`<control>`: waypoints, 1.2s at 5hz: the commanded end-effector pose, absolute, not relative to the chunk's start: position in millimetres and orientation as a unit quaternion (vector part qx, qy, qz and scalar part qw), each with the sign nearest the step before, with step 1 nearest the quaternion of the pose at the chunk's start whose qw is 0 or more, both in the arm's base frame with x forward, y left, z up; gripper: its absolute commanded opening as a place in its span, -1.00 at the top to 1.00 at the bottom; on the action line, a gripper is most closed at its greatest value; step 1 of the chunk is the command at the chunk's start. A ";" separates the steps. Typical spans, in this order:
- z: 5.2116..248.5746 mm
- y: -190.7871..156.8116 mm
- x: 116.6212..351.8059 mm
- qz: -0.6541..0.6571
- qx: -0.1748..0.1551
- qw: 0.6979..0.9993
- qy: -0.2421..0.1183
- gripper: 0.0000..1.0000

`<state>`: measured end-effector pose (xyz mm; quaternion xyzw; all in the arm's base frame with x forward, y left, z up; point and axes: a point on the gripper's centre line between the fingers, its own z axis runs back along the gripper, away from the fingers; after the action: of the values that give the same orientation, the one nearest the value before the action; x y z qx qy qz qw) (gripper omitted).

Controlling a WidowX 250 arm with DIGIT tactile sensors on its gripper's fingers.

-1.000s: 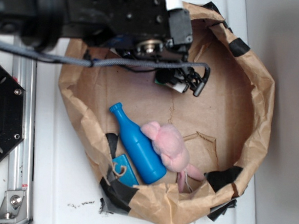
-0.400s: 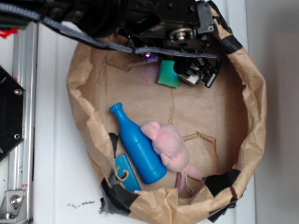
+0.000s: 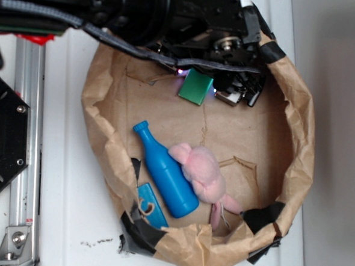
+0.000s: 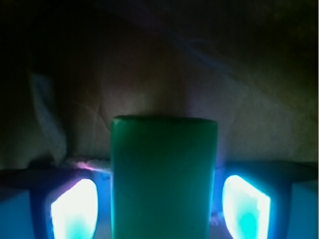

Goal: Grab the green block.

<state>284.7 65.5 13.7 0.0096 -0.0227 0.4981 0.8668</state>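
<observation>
Pincer (image 4: 162, 209) open around the green block (image 3: 196, 86) at the bag's 12 o'clock edge.
Wrist view: the green block stands upright between the two glowing fingers (image 4: 75, 209). Exterior view: it sits inside the brown paper bag (image 3: 297, 146); a blue bottle (image 3: 165, 171) and pink plush toy (image 3: 202, 174) lie touching toward 6 o'clock.

1. The green block (image 4: 163, 179) runs off the wrist view's bottom edge; its lower end is unseen.
2. The gripper (image 3: 225, 88) sits largely under the black arm (image 3: 142, 13) in the exterior view, its opening around the block unclear there.
3. The small blue piece (image 3: 147, 202) lies partly behind the paper bag's rim (image 3: 185, 248).
4. The wrist view's background is dim, the bag's creased paper still visible.
</observation>
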 end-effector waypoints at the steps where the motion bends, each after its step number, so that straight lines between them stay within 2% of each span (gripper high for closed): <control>1: 26.6 60.2 268.6 0.485 -0.011 0.874 -0.032 1.00; 3: 39.4 48.2 272.4 0.445 -0.001 0.895 -0.036 1.00; 4: 60.0 38.4 271.0 0.356 0.016 0.934 -0.041 1.00; 5: 110.1 29.6 259.5 0.239 -0.014 0.964 -0.120 1.00; 6: 160.0 36.1 249.3 0.121 -0.064 0.985 -0.103 1.00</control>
<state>246.9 11.8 141.4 -0.0622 -0.0677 0.1083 0.9899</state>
